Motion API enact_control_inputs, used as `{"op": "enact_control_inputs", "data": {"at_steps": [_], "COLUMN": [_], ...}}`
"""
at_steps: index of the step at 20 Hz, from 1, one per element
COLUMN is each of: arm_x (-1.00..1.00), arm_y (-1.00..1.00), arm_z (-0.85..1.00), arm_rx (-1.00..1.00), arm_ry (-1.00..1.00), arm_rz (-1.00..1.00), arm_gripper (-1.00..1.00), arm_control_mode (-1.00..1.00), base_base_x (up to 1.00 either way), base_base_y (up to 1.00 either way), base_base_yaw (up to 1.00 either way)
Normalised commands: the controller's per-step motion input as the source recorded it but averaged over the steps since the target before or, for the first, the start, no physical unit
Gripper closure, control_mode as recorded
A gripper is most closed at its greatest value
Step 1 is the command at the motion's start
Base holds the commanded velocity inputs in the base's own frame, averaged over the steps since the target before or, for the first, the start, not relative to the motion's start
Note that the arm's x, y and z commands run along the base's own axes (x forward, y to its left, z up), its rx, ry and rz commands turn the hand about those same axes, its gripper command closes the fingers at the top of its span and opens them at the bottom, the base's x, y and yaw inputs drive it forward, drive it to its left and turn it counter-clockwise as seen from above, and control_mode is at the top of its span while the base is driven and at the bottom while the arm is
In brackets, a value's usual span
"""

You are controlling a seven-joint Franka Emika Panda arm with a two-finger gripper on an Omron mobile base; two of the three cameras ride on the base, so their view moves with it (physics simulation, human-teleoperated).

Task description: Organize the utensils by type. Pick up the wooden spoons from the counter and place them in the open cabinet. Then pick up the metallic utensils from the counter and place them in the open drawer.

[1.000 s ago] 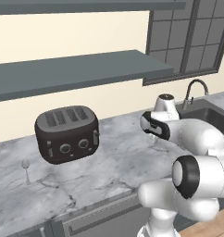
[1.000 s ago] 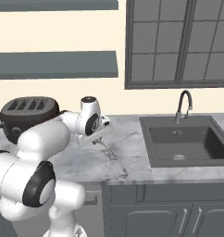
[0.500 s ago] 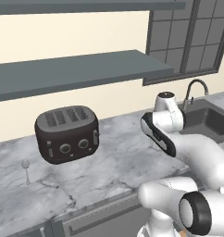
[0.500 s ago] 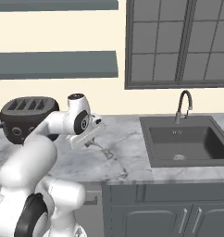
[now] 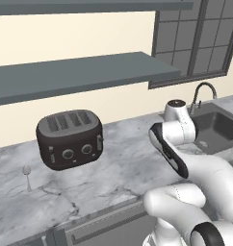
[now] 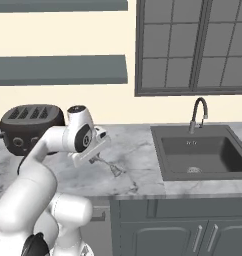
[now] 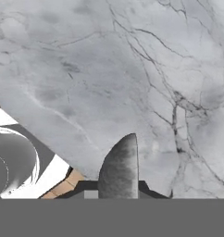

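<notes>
My gripper (image 6: pixel 99 156) hangs low over the front of the marble counter (image 6: pixel 133 150), shut on a thin silver metal spoon (image 6: pixel 112 169) that slants down to the right. In the hand view the spoon's grey bowl (image 7: pixel 118 169) rises between my dark fingertips (image 7: pixel 86 186), above veined marble (image 7: pixel 132 69) near the counter's front edge. A second small metal spoon (image 5: pixel 27 176) lies on the counter, left of the toaster. The wooden spoons, the cabinet and the drawer are out of view.
A black four-slot toaster (image 5: pixel 69 139) stands on the counter to the left, under two grey wall shelves (image 5: pixel 80 74). A dark sink (image 6: pixel 200 152) with a curved faucet (image 6: pixel 199 114) is sunk into the counter on the right. Dark grey cupboard fronts (image 6: pixel 178 227) run below.
The arm's elbow and upper links have swung round and folded. The hand has sunk a little over the counter's front, and the metal spoon is still in its grip.
</notes>
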Motion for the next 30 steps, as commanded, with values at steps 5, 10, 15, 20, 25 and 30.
{"op": "enact_control_inputs", "data": {"at_steps": [5, 10, 15, 20, 25, 30], "arm_x": [0.00, 0.00, 0.00, 0.00, 0.00, 0.00], "arm_y": [0.00, 0.00, 0.00, 0.00, 0.00, 0.00], "arm_z": [0.00, 0.00, 0.00, 0.00, 0.00, 0.00], "arm_rx": [0.00, 0.00, 0.00, 0.00, 0.00, 0.00], "arm_ry": [0.00, 0.00, 0.00, 0.00, 0.00, 0.00], "arm_rz": [0.00, 0.00, 0.00, 0.00, 0.00, 0.00], "arm_gripper": [1.00, 1.00, 1.00, 1.00, 1.00, 1.00], "arm_control_mode": [1.00, 1.00, 1.00, 1.00, 1.00, 1.00], "base_base_x": [-0.60, -0.41, -0.06, 0.02, 0.01, 0.11], "base_base_y": [-0.10, -0.07, -0.13, 0.00, 0.00, 0.00], "base_base_yaw": [-0.24, -0.60, -0.80, -1.00, -1.00, -0.98]}}
